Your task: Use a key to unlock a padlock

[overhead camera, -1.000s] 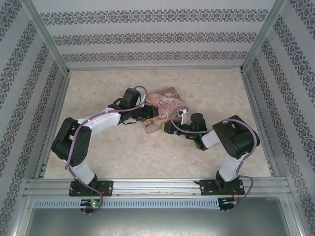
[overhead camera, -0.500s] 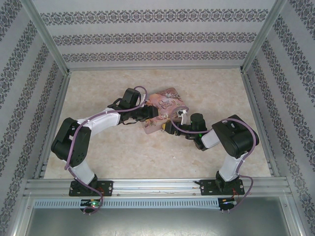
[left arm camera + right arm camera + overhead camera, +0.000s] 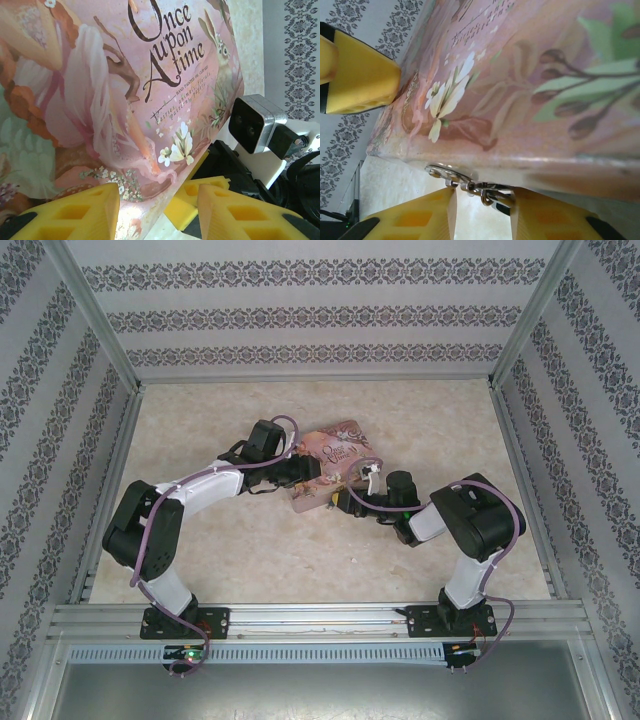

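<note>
Right tool (image 3: pixel 482 200) astride silver rings (image 3: pixel 468 186)

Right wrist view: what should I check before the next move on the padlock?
1. Silver loops lie between the right gripper fingers: ok.
2. Loops identified as padlock shackle rather than key ring: cannot tell.
3. Right gripper clamped on the loops: not yet.
4. Pink tin steadied by the left gripper: cannot tell; its fingers stand either side of the tin's corner.
5. Key located: cannot tell.
6. Fingers of the two grippers apart at that corner: cannot tell; they crowd close.
</note>
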### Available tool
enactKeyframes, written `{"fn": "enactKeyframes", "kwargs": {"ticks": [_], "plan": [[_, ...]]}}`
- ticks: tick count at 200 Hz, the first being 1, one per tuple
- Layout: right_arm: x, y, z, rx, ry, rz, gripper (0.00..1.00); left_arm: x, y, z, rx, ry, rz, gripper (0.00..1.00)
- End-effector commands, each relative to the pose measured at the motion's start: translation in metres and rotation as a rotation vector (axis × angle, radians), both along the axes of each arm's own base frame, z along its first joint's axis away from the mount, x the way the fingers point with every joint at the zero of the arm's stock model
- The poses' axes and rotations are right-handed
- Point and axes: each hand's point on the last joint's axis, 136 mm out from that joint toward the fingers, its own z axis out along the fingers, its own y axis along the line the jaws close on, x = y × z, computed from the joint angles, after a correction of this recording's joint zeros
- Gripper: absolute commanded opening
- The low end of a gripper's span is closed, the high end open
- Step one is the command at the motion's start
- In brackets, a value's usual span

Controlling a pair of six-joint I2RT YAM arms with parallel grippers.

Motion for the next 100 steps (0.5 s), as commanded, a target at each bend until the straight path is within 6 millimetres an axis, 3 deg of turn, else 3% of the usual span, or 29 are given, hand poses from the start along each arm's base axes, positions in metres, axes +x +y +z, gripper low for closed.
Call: {"fn": "enactKeyframes", "kwargs": {"ticks": [1,100], "plan": [[-0.0010,0.0154,0.0248,0.055,-0.100,0.062,0.27,-0.0153,0.0048,-0.0180,0.048,0.051,-0.019,0.45],[0.0032,0.0167,0.0237,0.053,-0.083,0.040,0.00,-0.0166,0.0050,-0.0179,0.048,0.051,-0.019,0.45]]}}
